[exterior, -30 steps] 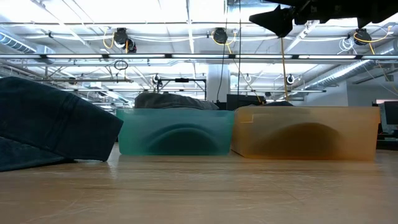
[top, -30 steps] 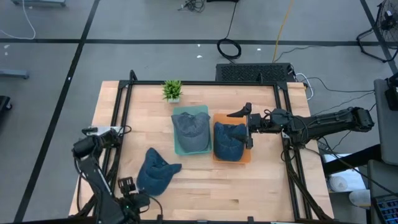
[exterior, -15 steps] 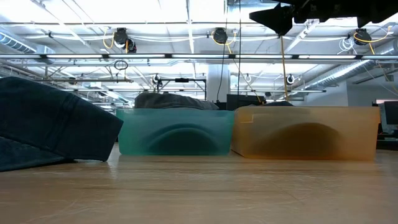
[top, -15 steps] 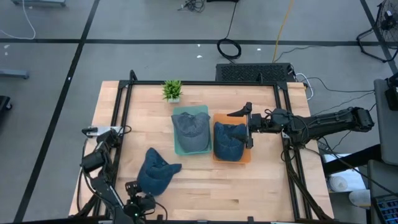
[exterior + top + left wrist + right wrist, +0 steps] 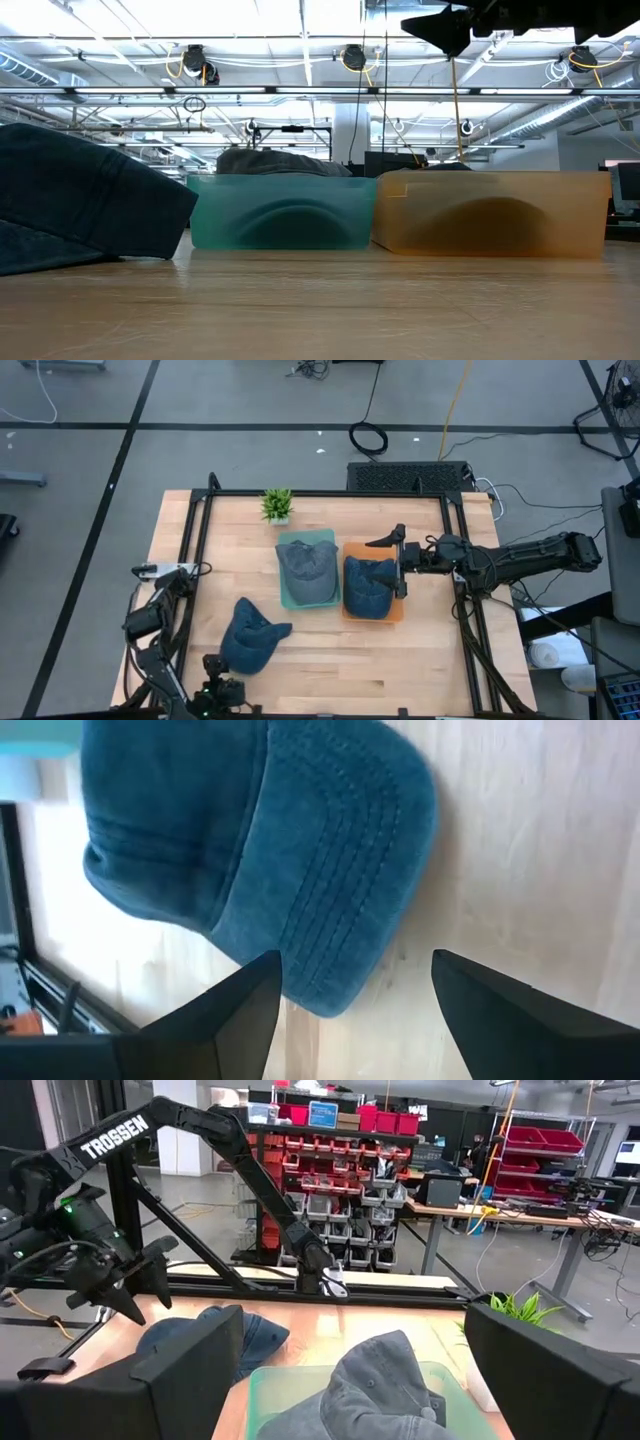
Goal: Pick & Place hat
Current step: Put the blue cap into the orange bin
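Note:
A blue cap [image 5: 250, 640] lies on the table near its front left, crown and brim on the wood; it also shows in the low view [image 5: 80, 200]. A grey cap [image 5: 307, 568] sits in a teal bin [image 5: 326, 538]. Another blue cap [image 5: 366, 586] sits in an orange bin [image 5: 352, 548]. My left gripper [image 5: 224, 686] is open by the near edge, beside the loose cap; in the left wrist view its fingers [image 5: 355, 965] stand apart just short of the cap's brim [image 5: 340, 860]. My right gripper [image 5: 398, 565] is open and empty above the orange bin's right side.
A small potted plant [image 5: 277, 505] stands at the far side behind the teal bin. A black frame [image 5: 320, 494] runs around the table. Bare wood lies to the right of the loose cap, in front of the two bins.
My left gripper has come down a little and turned, staying beside the loose blue cap, and its arm has folded lower at the left. The cap has stayed where it was.

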